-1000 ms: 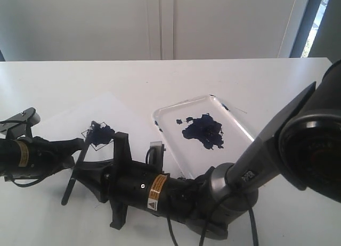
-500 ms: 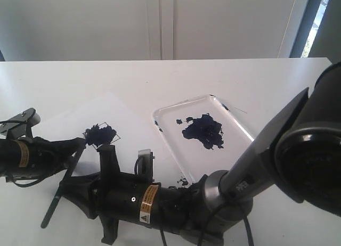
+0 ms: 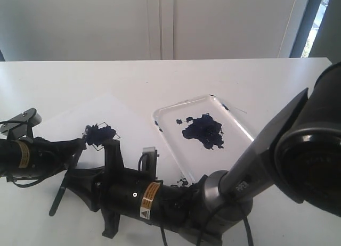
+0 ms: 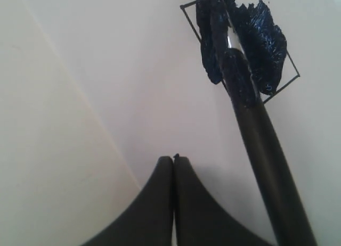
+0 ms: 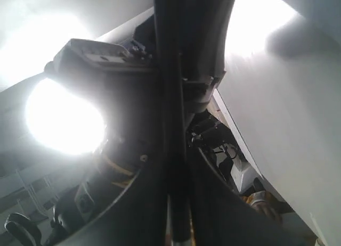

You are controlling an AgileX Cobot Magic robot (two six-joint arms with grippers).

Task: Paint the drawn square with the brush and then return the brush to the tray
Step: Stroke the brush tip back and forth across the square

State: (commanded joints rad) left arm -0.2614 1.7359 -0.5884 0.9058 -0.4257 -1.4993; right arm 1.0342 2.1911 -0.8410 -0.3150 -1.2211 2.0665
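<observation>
The drawn square (image 3: 101,134) on the white paper (image 3: 106,110) carries a dark paint blotch. The left wrist view shows the square (image 4: 282,43) largely filled in. My right gripper (image 3: 72,177) reaches across to the left and is shut on the brush (image 3: 59,195). Its black handle (image 5: 170,150) runs between the jaws in the right wrist view. The brush (image 4: 261,139) slants up to the square, bristle tip in the blotch. My left gripper (image 3: 81,144) is shut and empty, its tips (image 4: 173,158) well above the paper beside the square. The tray (image 3: 234,121) lies to the right.
A blue-black paint puddle (image 3: 205,130) sits in the middle of the tray, with small splashes near its front corner (image 3: 184,179). The right arm's bulky body (image 3: 149,195) lies across the table in front of the tray. The table's far edge meets a white wall.
The right gripper pulled the brush back toward the near left, off the square's far side, then eased slightly forward again. More of the blotch shows. The left arm has stayed put.
</observation>
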